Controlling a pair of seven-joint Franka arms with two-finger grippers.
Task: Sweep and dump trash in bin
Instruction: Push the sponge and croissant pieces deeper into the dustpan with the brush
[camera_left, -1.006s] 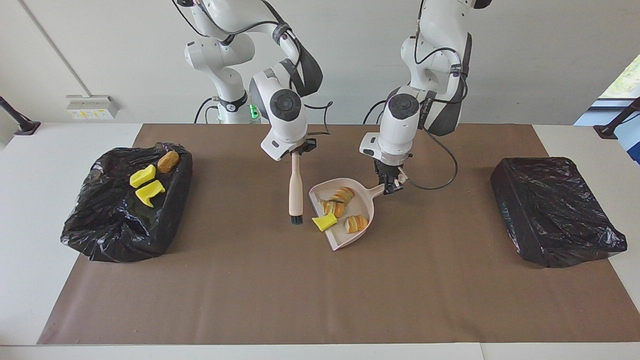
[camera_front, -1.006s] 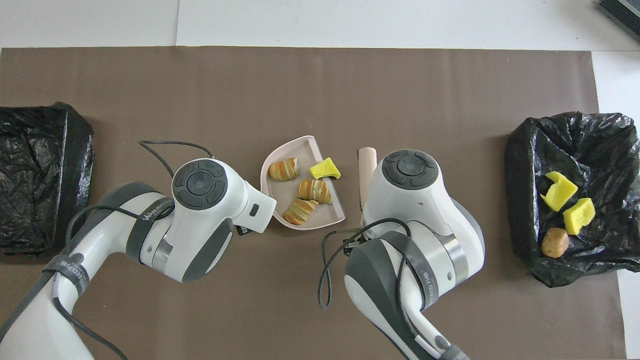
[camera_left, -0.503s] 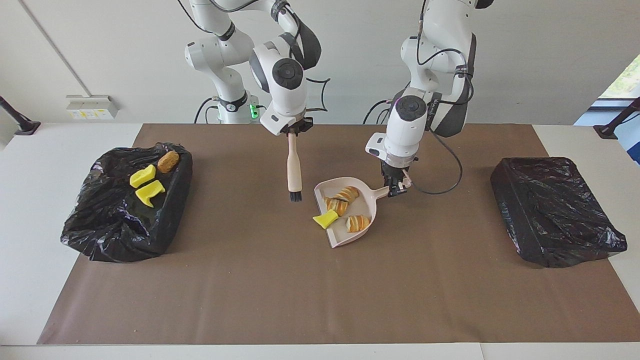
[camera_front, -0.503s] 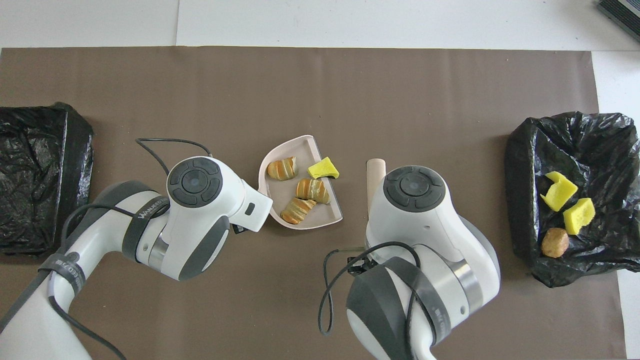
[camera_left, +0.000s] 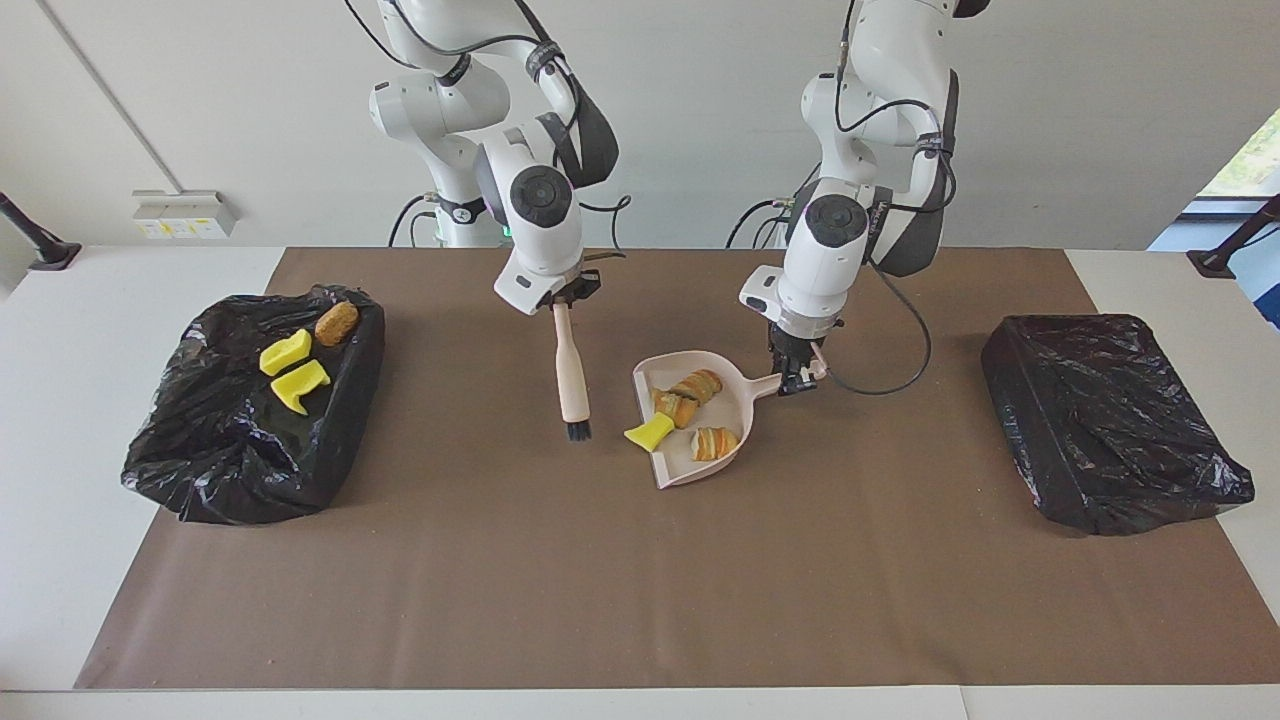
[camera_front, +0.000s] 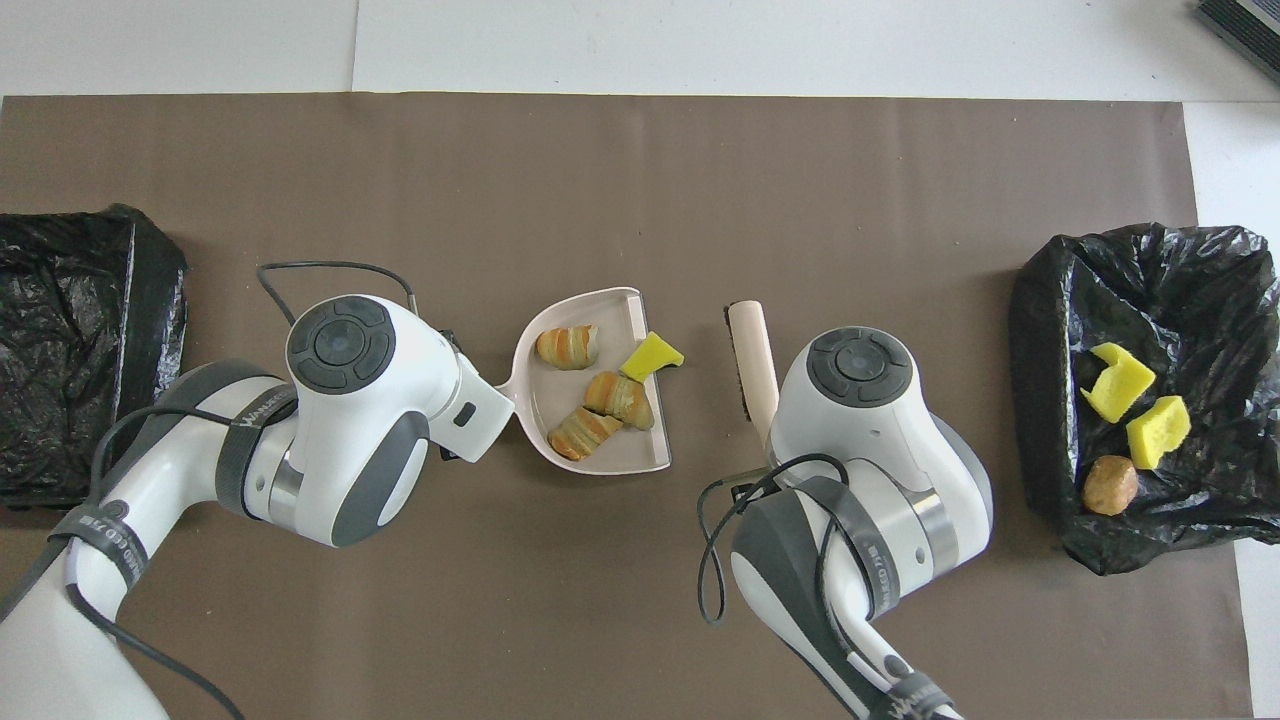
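The pale pink dustpan (camera_left: 733, 402) (camera_front: 600, 456) lies mid-mat, with my left gripper (camera_left: 797, 377) shut on its handle. Three croissant pieces of trash (camera_left: 690, 388) (camera_front: 620, 397) lie in the pan, and a yellow chunk (camera_left: 648, 432) (camera_front: 652, 355) sits on its open lip. My right gripper (camera_left: 563, 297) is shut on the top of a wooden brush (camera_left: 571, 370) (camera_front: 753, 360), which hangs tilted with its black bristles low over the mat beside that lip. The bin (camera_left: 230, 445) (camera_front: 1040, 350) at the right arm's end holds two yellow chunks (camera_front: 1118, 380) and a brown bun (camera_front: 1110, 485).
A second black-bagged bin (camera_left: 1110, 420) (camera_front: 70, 350) stands at the left arm's end of the table. The brown mat (camera_left: 640, 580) covers the table between the two bins. Cables loop from both wrists.
The brush rose off the mat, swung toward the right arm's end and came down again. The dustpan turned a little and shifted toward the left arm's end, trash still on it.
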